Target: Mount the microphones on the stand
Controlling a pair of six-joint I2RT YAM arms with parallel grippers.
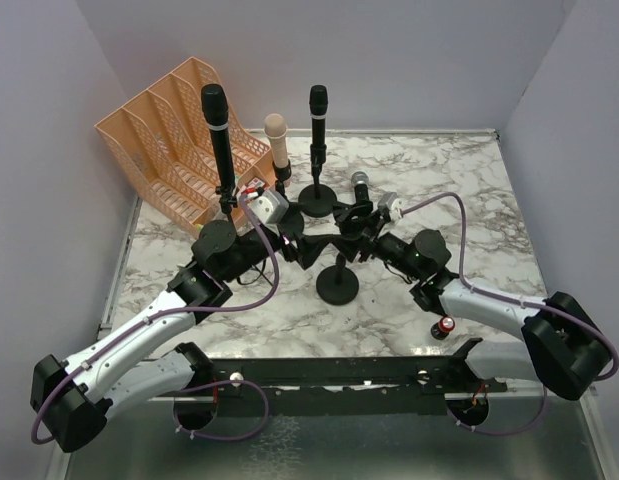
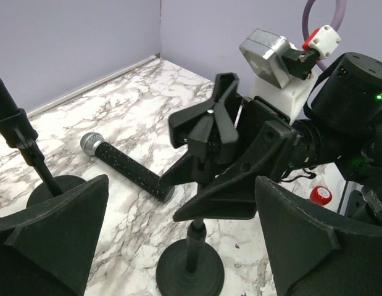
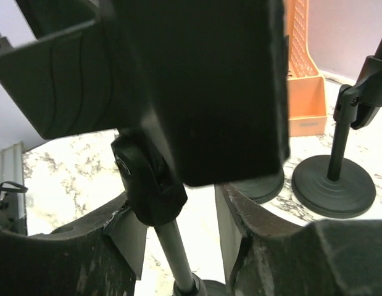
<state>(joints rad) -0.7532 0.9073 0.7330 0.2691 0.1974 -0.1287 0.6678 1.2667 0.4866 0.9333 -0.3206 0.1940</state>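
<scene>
marble desk holds the silver-mesh microphone lying just right of centre; we judge it stiff, slick, best gripped mid-barrel. left hand gapes empty; right hand half-open around our stand clip.

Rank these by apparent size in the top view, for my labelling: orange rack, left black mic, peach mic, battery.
1. orange rack
2. left black mic
3. peach mic
4. battery
The left black mic's head sits nearer the camera, so its lead over the peach mic is unsure.
</scene>
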